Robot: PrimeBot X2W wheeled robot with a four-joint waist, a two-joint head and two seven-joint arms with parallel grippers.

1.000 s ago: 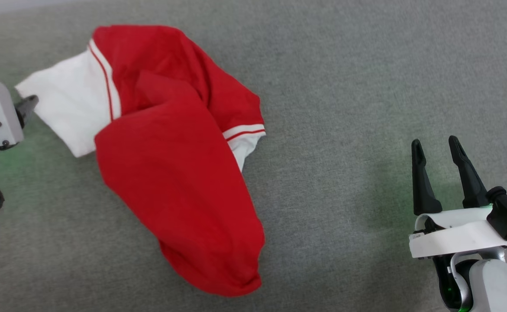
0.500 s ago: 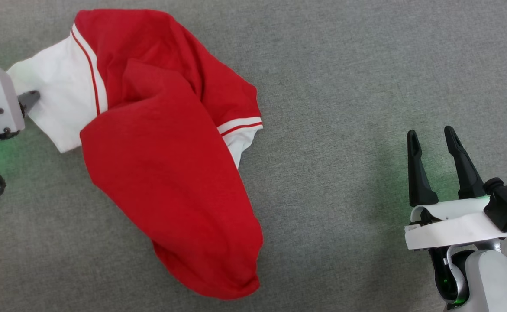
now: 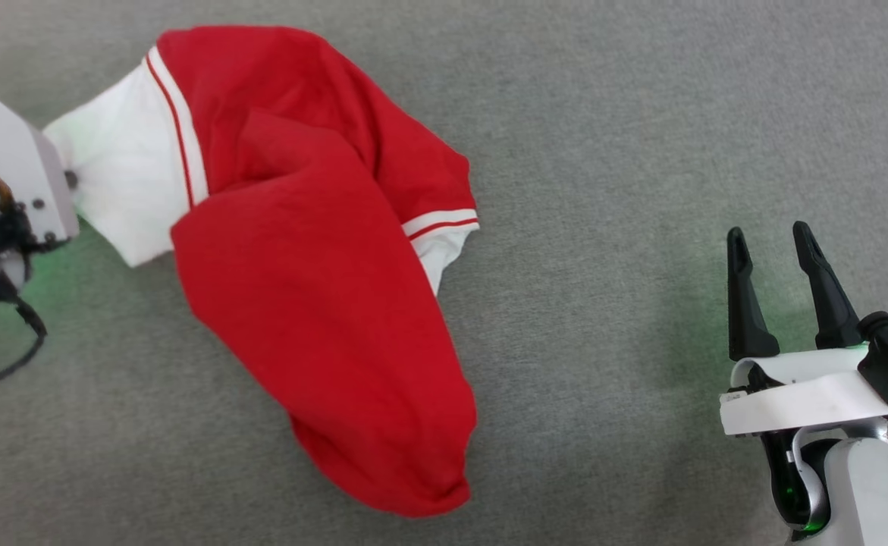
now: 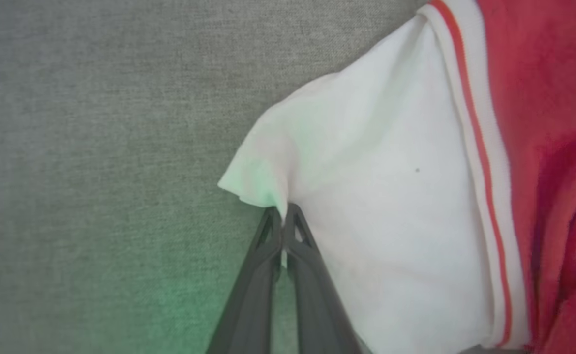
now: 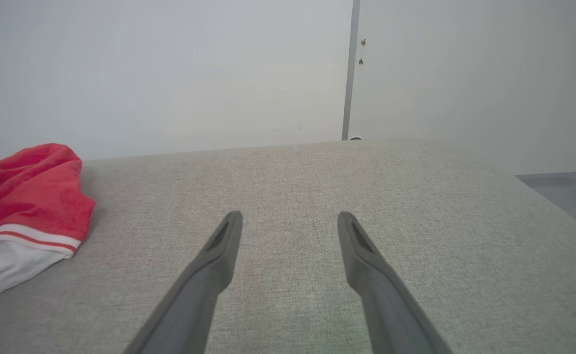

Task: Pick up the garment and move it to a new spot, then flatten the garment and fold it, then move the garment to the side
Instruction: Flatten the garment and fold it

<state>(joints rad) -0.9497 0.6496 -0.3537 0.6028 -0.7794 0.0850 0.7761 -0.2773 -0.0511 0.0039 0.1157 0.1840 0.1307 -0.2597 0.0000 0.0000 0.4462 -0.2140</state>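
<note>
Table (image 3: 641, 114): grey woven cover, running from the near edge to a pale wall (image 5: 169, 73) at the far side.

Garment (image 3: 315, 303): lies crumpled on the left half of the table, not flattened. The red body runs from the far left down to a rounded bunch at the near centre, with one broad fold lying over the middle. From the right wrist camera, its edge (image 5: 27, 196) sits well to the left of that arm.

Sleeve (image 3: 133, 189): white, spread toward the far left, joined to the red body by red-white striped trim. Its outer corner is drawn into a small peak (a pinch point).

Second sleeve (image 3: 436, 246): white with the same trim, largely tucked under the red body on the garment's right edge.

Right end effector (image 3: 767, 229): near right, well apart from the garment. Fingers spread wide with bare table between them, nothing held; confirmed at the wrist (image 5: 289, 214).

Left end effector (image 4: 283, 211): at the far left edge, closed tight, both tips clamped on the peaked corner of the sleeve. From the head camera, its pale housing covers most of the fingers.
</note>
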